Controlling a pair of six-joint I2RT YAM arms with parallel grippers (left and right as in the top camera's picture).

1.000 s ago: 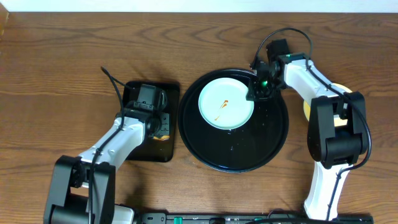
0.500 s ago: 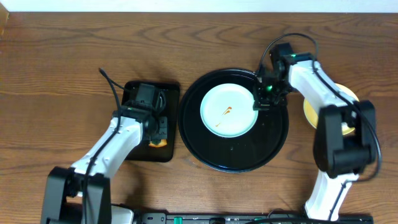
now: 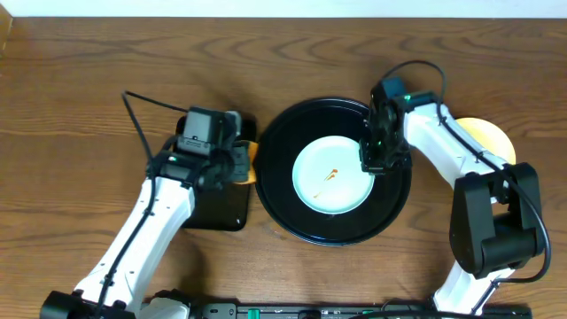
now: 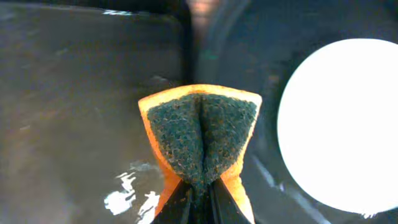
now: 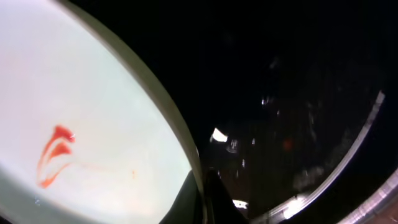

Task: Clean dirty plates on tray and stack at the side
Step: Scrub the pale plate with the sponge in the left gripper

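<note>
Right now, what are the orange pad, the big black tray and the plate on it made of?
Orange pad: sponge foam with a dark, rough scouring face. Black tray: probably glossy plastic; it shows sharp glints. Plate: smooth, pale, likely ceramic or melamine.

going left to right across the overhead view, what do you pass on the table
small black rectangular tray → orange sponge → pale blue round plate with an orange smear → right end effector → pale yellow round plate
</note>
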